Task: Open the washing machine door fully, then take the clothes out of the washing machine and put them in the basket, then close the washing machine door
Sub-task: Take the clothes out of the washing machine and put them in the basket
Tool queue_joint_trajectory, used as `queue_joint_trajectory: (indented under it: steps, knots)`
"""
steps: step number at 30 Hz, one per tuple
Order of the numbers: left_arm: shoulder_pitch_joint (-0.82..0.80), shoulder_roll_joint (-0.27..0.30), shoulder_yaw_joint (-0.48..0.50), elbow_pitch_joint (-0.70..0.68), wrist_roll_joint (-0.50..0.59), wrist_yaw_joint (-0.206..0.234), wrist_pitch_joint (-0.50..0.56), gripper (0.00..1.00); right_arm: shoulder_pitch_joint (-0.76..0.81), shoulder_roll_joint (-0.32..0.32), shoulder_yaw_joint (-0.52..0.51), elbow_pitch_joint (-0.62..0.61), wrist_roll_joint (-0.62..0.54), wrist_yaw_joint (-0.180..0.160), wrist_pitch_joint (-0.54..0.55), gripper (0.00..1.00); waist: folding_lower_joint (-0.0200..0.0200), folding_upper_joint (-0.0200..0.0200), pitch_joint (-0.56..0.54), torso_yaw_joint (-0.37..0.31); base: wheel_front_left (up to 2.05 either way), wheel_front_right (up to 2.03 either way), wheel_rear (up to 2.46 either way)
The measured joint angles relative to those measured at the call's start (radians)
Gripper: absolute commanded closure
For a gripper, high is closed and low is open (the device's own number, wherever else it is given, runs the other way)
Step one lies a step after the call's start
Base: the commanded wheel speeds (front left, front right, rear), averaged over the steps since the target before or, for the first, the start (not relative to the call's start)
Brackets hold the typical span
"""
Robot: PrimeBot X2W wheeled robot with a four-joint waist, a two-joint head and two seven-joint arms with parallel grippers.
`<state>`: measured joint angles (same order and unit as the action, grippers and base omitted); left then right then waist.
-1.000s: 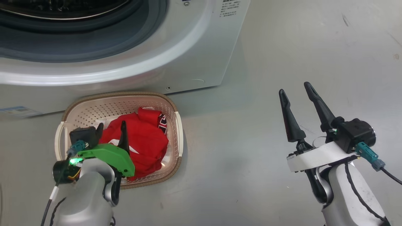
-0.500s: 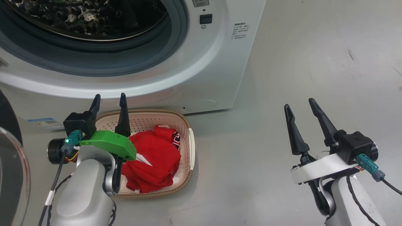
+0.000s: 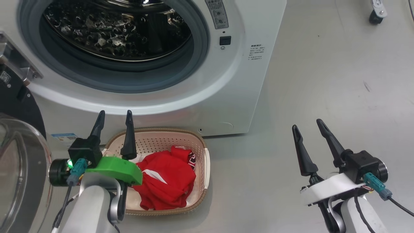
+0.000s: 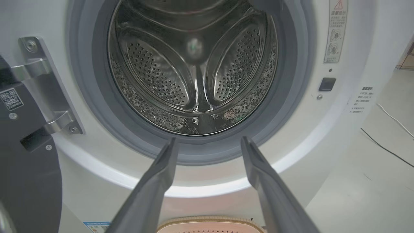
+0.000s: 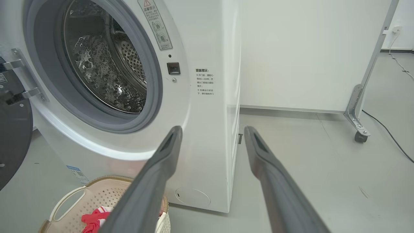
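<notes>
The washing machine (image 3: 239, 81) stands with its steel drum (image 4: 194, 71) bare inside. Its door (image 3: 22, 106) is swung wide to the left, glass bowl facing outward; the wrist views show its dark edge (image 4: 29, 181) (image 5: 13, 136). The red clothes (image 3: 165, 181) lie in the cream basket (image 3: 161, 142) on the floor before the machine. My left gripper (image 3: 115, 112) (image 4: 208, 139) is open and holds nothing, hovering over the basket's left rear rim, aimed at the drum mouth. My right gripper (image 3: 306, 124) (image 5: 213, 127) is open above the floor, right of the machine.
Grey floor spreads to the right of the machine. A metal frame leg on a caster (image 5: 359, 136) and a black cable (image 5: 388, 136) lie at the far right by a white wall panel. The basket (image 5: 106, 191) sits close against the machine's front.
The head camera has tilted up, bringing the drum into sight. My left gripper has risen from over the clothes in the basket to above its rear rim. The clothes stay in the basket.
</notes>
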<state>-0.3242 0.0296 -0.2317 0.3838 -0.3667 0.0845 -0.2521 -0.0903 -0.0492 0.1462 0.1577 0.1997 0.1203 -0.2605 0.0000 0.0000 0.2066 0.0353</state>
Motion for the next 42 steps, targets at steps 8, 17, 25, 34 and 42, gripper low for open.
queue_joint_trajectory:
  steps: [8, 17, 25, 34, 42]
  knots:
    - [0.112, 0.012, 0.004, -0.079, 0.040, 0.008, 0.000, 0.00, 0.061, 0.002, -0.016, 0.004, 0.000, -0.019, 0.000, 0.00, 0.0000, 0.0000, -0.057, 0.017, 0.00, 0.00, 0.00]
    - [0.233, 0.019, 0.000, -0.120, 0.046, 0.009, 0.000, 0.00, 0.113, 0.004, -0.019, 0.006, 0.000, -0.035, 0.000, 0.00, 0.0000, 0.0000, -0.113, 0.019, 0.00, 0.00, 0.00]
    - [0.311, 0.022, -0.015, -0.142, 0.052, 0.012, 0.000, 0.00, 0.156, 0.006, -0.008, 0.001, 0.001, -0.044, 0.000, 0.00, 0.0000, 0.0000, -0.156, 0.019, 0.00, 0.00, 0.00]
    - [0.338, 0.031, -0.027, -0.180, 0.056, 0.012, 0.000, 0.00, 0.181, 0.007, 0.000, -0.021, 0.010, -0.061, 0.000, 0.00, 0.0000, 0.0000, -0.171, 0.012, 0.00, 0.00, 0.00]
    - [0.361, 0.040, -0.030, -0.207, 0.061, 0.012, 0.002, 0.00, 0.183, 0.008, 0.012, -0.031, 0.011, -0.070, 0.000, 0.00, 0.0000, 0.0000, -0.171, 0.003, 0.00, 0.00, 0.00]
